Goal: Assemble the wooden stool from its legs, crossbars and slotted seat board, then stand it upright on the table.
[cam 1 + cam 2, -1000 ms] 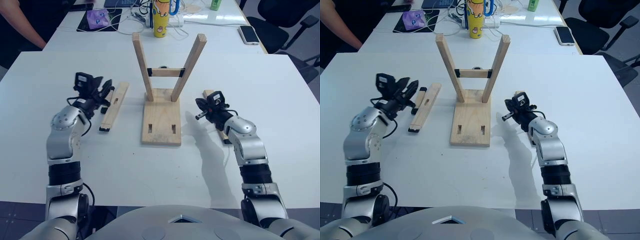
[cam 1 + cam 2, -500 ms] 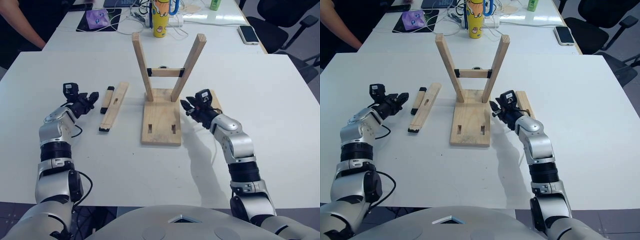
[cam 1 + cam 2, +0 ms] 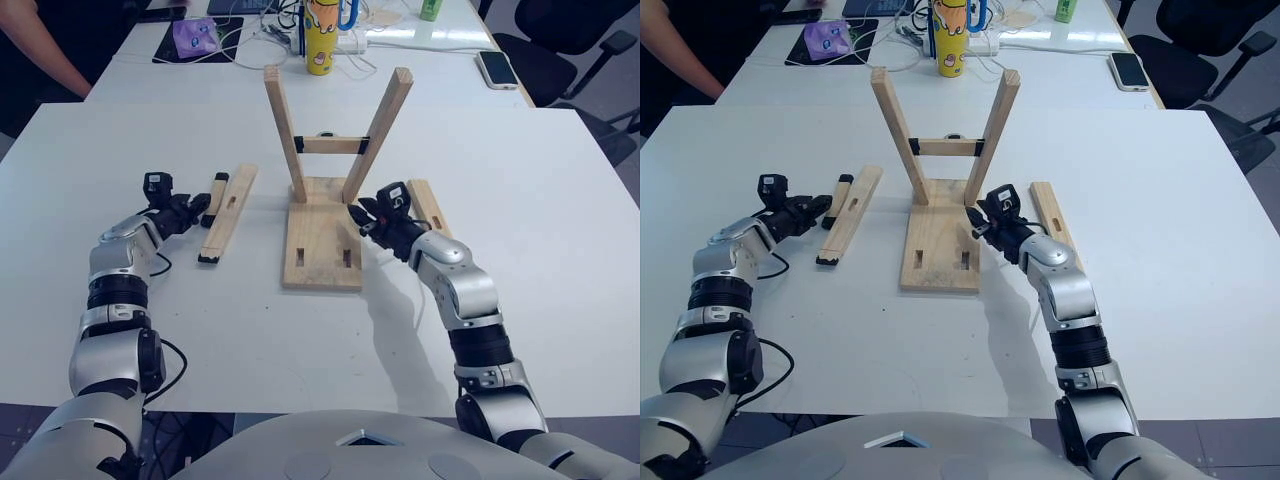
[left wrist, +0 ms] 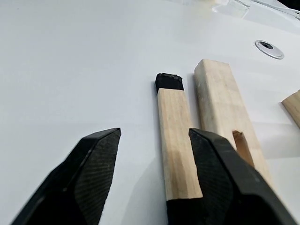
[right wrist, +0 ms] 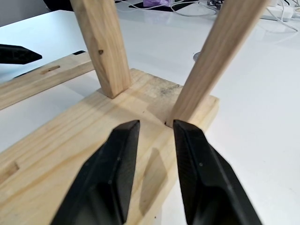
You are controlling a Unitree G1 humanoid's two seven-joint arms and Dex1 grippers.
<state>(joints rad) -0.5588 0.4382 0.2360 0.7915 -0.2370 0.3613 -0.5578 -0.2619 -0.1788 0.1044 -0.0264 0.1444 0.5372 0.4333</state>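
About half done: two legs (image 3: 285,130) and a crossbar (image 3: 330,145) stand at 12 o'clock on the board (image 3: 322,255). Loose leg (image 3: 228,212) and bar (image 3: 214,193) lie at 9, spare leg (image 3: 428,205) at 3. Left gripper (image 4: 154,135) wide, seemingly astride the bar; right gripper (image 5: 155,124) narrowly parted.

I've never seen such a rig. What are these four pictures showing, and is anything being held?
This is a robot with two arms, each ending in a two-fingered hand. Two pictures come from cameras in its head, looking down over the arms; the other two from a camera on each wrist, close behind the dark fingers. On the white table lies a seat board with two legs standing in it, joined by a crossbar. The left hand is open at the end of a short bar beside a loose leg. The right hand, open, is near the foot of one standing leg; another loose leg lies nearby. Neither holds anything.
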